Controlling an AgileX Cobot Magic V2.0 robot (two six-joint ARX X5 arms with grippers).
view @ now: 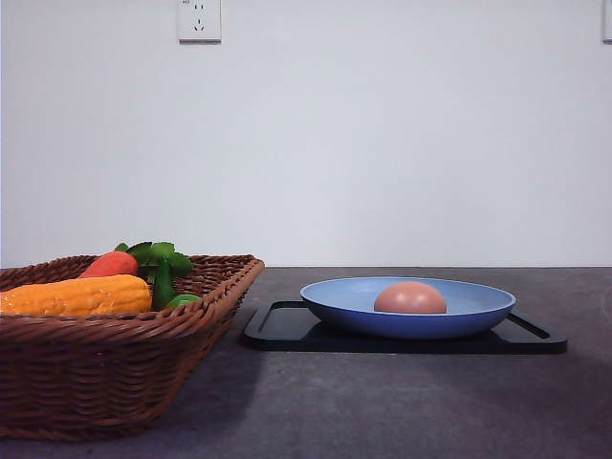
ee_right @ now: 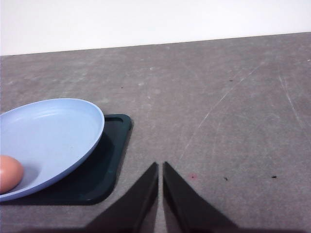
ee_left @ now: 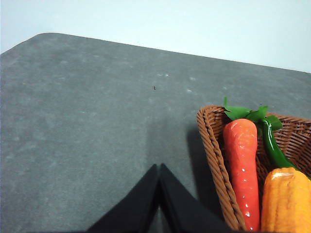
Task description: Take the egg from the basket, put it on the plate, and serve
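Two containers sit on the dark grey table [view: 402,402], and the black tray [view: 287,330] serves as the landmark under one of them. Left of the tray stands the basket [view: 105,373], its near corner just beside the tray's left end. Inside it lie an orange-red carrot [view: 110,264] with green leaves [view: 158,254], a yellow-orange corn cob [view: 76,295] in front of the carrot, and a green pepper [view: 164,285] between the leaves and the basket's right rim. In the left wrist view the carrot [ee_left: 241,165] runs along the basket's woven wall [ee_left: 214,155], with the corn [ee_left: 286,201] on its far side.

On the tray rests the plate [view: 349,304], covering most of it and leaving the tray's ends bare. The egg [view: 410,298] lies in the plate, near its middle in the front view.

The left gripper [ee_left: 159,170] hangs over bare table beside the basket, fingers pressed together and holding nothing. The right gripper [ee_right: 161,167] hovers over bare table just off the tray's corner, its fingers nearly touching with only a thin slit between them, also empty.
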